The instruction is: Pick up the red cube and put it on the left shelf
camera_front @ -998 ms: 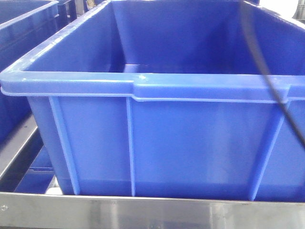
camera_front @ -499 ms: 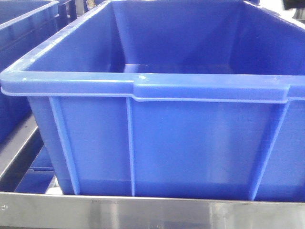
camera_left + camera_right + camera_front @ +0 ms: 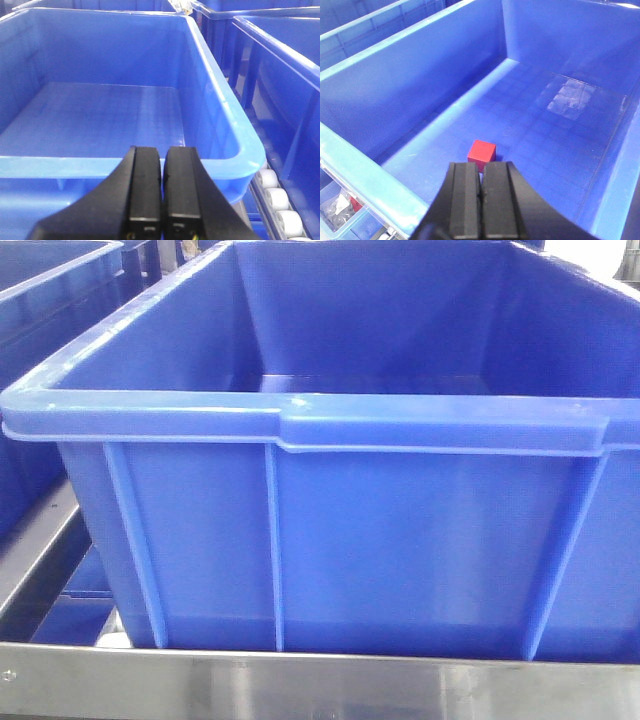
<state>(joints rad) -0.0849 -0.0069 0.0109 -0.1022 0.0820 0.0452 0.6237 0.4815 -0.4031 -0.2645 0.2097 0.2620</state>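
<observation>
Jaws of both the right gripper [image 3: 480, 192] and the left gripper [image 3: 162, 187] are together, so picking the cube [image 3: 481, 154] from its crate [image 3: 365, 170] first calls for opening.

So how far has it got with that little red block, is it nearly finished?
Hardly begun, it seems. The red cube lies loose on the floor of a blue crate, not gripped. The right gripper hangs above it with jaws together and empty; the left gripper, also closed and empty, faces another blue crate with nothing in it. Picking the cube up and carrying it to the left shelf remain.
</observation>
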